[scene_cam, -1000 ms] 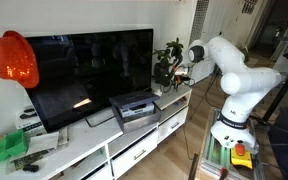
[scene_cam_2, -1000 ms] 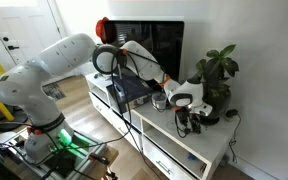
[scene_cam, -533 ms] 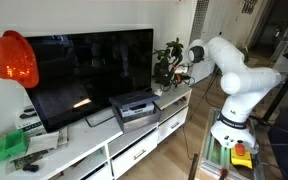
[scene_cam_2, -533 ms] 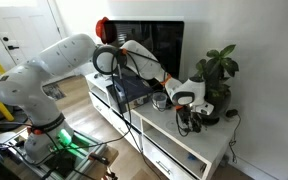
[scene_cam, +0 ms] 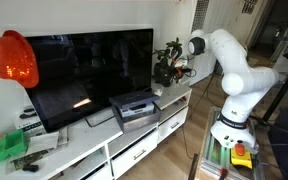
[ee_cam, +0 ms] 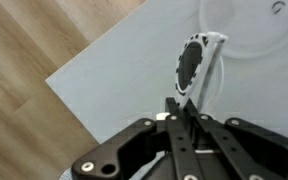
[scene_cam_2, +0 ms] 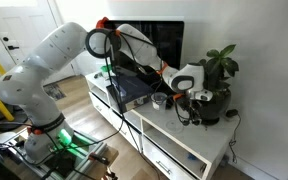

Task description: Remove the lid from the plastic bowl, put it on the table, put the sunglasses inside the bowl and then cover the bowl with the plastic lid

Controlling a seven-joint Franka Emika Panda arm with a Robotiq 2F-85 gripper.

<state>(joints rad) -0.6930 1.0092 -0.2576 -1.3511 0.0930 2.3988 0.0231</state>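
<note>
Table (ee_cam: 124,80): flat, smooth, white top

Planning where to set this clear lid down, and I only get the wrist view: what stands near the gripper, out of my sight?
Observer: A dark potted plant stands close beside the gripper, at the table's end.
Operator: And on the other side?
Observer: A grey box-shaped device sits on the table, in front of the television.
Operator: Am I touching down?
Observer: No, the gripper hangs above the table, not touching it.
</note>
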